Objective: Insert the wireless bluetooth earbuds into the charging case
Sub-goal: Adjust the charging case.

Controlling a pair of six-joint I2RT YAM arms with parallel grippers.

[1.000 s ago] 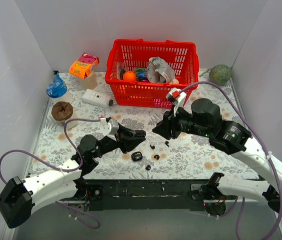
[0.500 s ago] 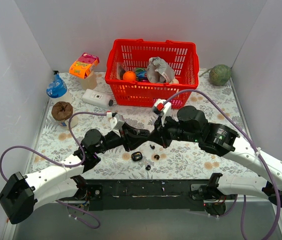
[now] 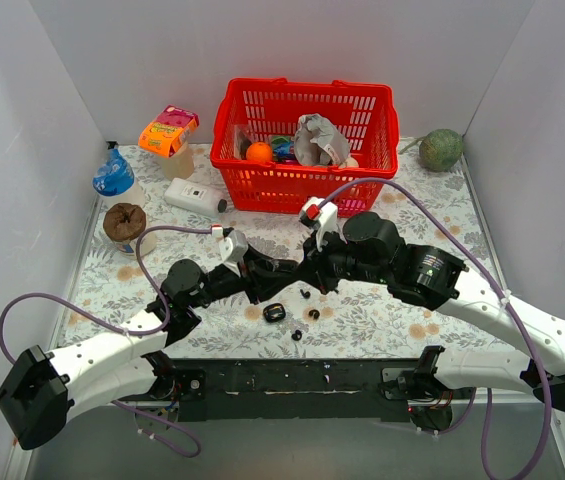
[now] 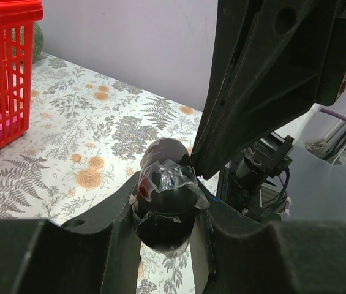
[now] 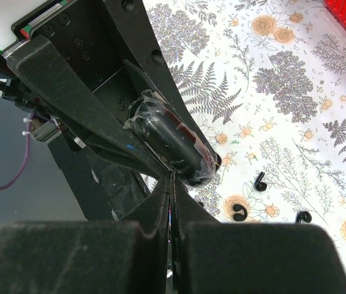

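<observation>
Case (image 3: 274,313) lies on worktop (image 3: 362,322) just below left pincer (image 4: 163,211), which clamps a taped black oval (image 4: 163,177); right pincer (image 5: 173,190), closed, touches that; earbuds (image 3: 314,314) right of case.

Mid-surface is crowded. The left tool (image 3: 284,268), clamped on a glossy black oval piece (image 4: 163,195) that may be film-wrapped, meets the right tool (image 3: 309,270), fingers pressed together, tip to tip. The red plastic mesh basket (image 3: 307,190) blocks behind them. Bare floral surface (image 3: 424,197) shows right of the basket.
</observation>
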